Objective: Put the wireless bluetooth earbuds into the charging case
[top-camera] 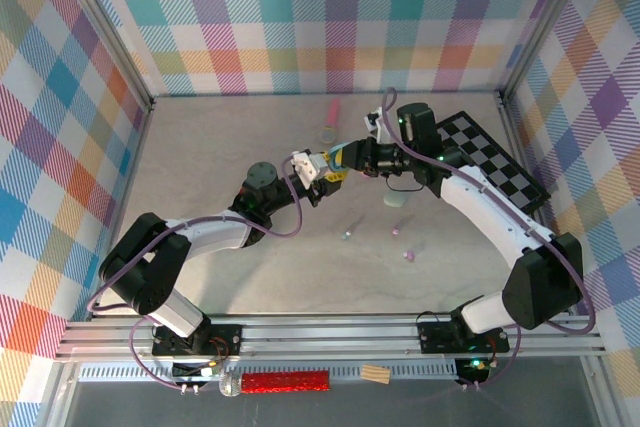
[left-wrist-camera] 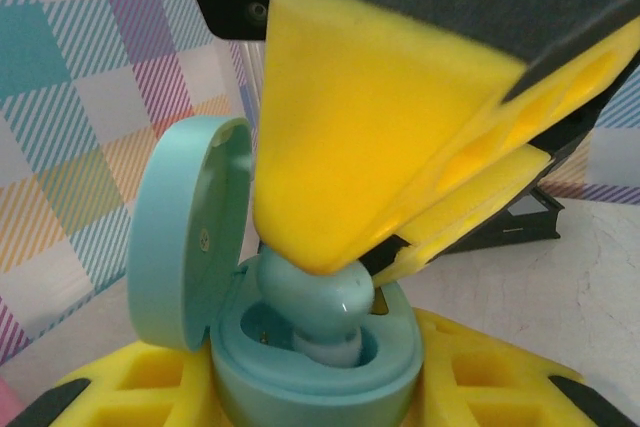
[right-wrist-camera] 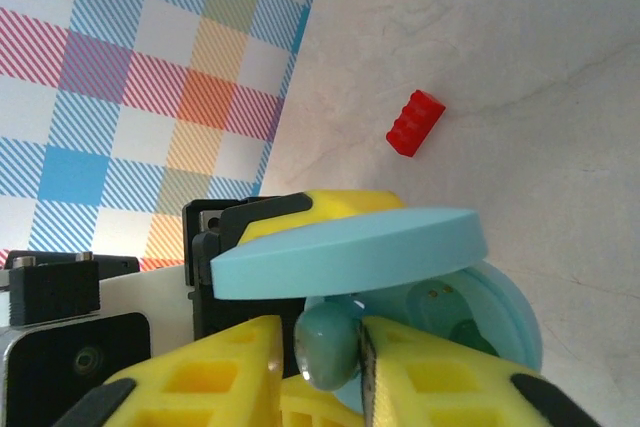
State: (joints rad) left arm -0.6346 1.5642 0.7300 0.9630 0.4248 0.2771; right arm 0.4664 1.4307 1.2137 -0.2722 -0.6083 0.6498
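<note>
**A:** Where is the earbud (left-wrist-camera: 318, 299) right now?

**B:** It's between the yellow fingers of the right gripper (right-wrist-camera: 330, 349). Its lower end is in one socket of the charging case (left-wrist-camera: 330, 392), and its head is above the case rim.

**A:** And the case itself?

**B:** The left gripper (top-camera: 322, 175) is clamped on its body. The lid (left-wrist-camera: 185, 237) is swung open and stands upright beside that socket.

**A:** So how should the seating be finished?

**B:** I'd press straight down along the socket, slowly and without twisting. The right fingers are very close to the case lid, so steer clear of it. Back off only once the earbud sits flush with the case rim, because I reckon backing off early lets it tip out. The left side just needs to hold the case steady
</note>
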